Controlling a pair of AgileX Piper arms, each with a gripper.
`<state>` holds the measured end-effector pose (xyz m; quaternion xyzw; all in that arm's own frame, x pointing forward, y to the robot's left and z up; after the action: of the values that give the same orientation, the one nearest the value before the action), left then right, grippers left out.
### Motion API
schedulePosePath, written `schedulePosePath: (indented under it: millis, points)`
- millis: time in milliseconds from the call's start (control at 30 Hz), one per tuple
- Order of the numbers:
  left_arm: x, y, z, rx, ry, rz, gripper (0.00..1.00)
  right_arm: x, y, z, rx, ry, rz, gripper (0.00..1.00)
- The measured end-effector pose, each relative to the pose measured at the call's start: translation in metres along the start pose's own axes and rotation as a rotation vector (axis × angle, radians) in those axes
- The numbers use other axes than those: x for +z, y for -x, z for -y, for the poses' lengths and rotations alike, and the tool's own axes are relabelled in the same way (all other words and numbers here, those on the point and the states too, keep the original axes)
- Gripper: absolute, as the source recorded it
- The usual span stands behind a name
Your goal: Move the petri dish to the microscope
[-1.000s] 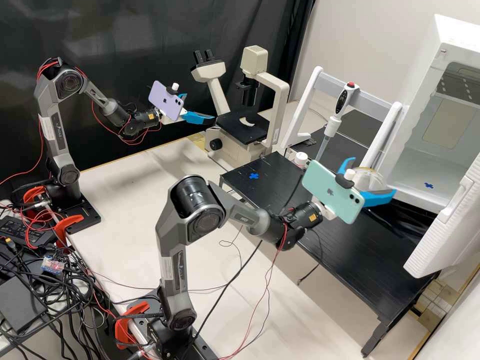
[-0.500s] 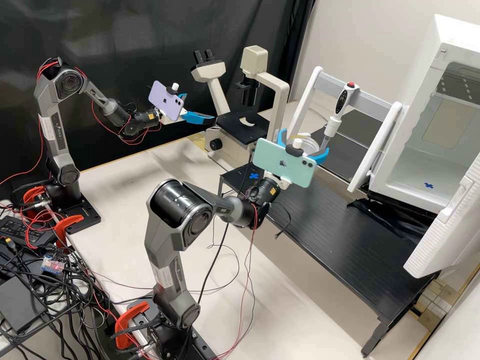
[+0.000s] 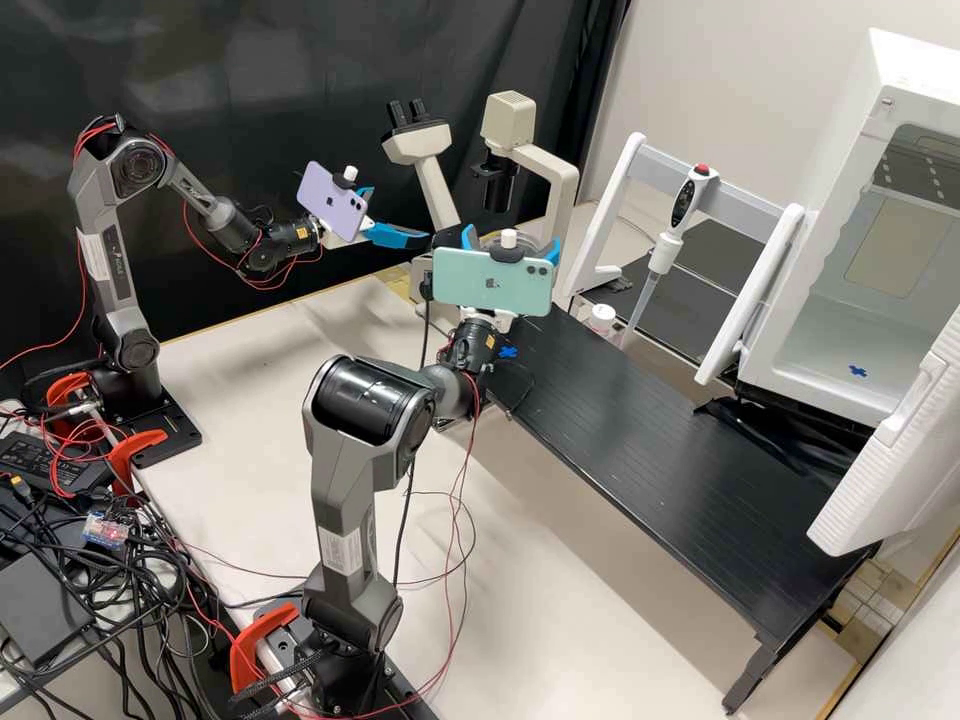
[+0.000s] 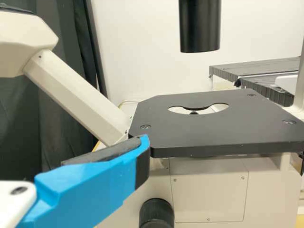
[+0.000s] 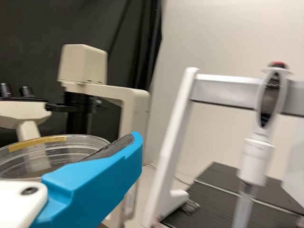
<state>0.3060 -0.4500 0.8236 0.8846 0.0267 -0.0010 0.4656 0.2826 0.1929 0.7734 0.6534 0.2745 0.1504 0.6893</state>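
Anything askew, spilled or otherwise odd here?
Only the black and red cables, heaped in a tangle beside the arm bases, look untidy. I see no spill or damage; the petri dish sits roughly level in the right gripper, and the microscope stands upright.

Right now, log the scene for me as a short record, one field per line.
Petri dish: in the right gripper, yellow tape at its rim
Right gripper: shut on the petri dish
Left gripper: open, beside the microscope, holding nothing
Microscope stage: black plate with a cutout, petri dish not yet on it
Pipette: hanging at a white and grey stand
White cabinet: door open
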Motion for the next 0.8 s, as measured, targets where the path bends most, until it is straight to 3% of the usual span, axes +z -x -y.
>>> schedulePosePath:
  millis: [333, 567, 800]
  points:
    - [0.000, 0.000, 0.000, 0.000, 0.000, 0.000, 1.00, -0.024, -0.042, 0.043, -0.065, 0.013, -0.017, 0.00]
    - [0.000, 0.000, 0.000, 0.000, 0.000, 0.000, 1.00, -0.015, -0.073, 0.082, -0.166, -0.018, 0.071, 0.00]
    - [0.000, 0.000, 0.000, 0.000, 0.000, 0.000, 1.00, 0.007, -0.108, 0.105, -0.180, -0.055, 0.188, 0.00]
